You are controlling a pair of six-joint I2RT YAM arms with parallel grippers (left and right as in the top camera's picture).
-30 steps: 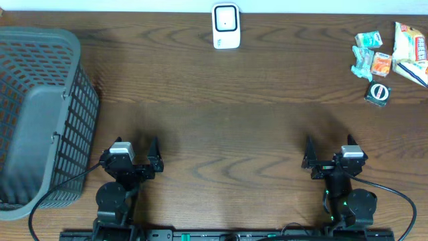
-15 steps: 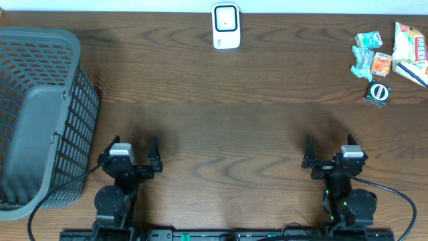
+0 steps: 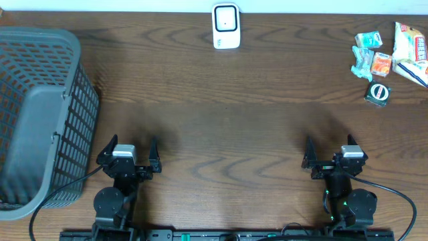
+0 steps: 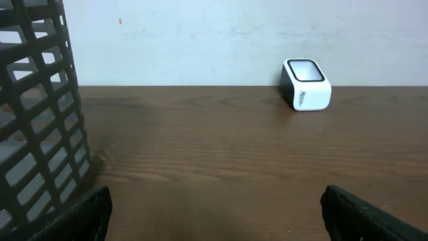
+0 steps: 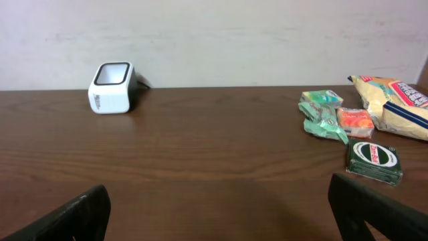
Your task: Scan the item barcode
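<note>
**Barcode items [image 3: 381,63] wait at the worktop's [image 3: 254,120] far right corner**

Snack packets [image 3: 409,44] and a dark green box [image 3: 379,93] lie together there. White scanner [image 3: 226,25] at mid far edge, grey basket [image 3: 40,114] at the left edge. Left arm [image 3: 117,179] and right arm [image 3: 341,179] sit at the near edge, jaws spread wide, empty.

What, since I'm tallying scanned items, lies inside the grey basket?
Overhead, the grey basket shows only its bare solid floor; no item is visible. Its left edge runs out of frame, so that strip cannot be checked.
</note>
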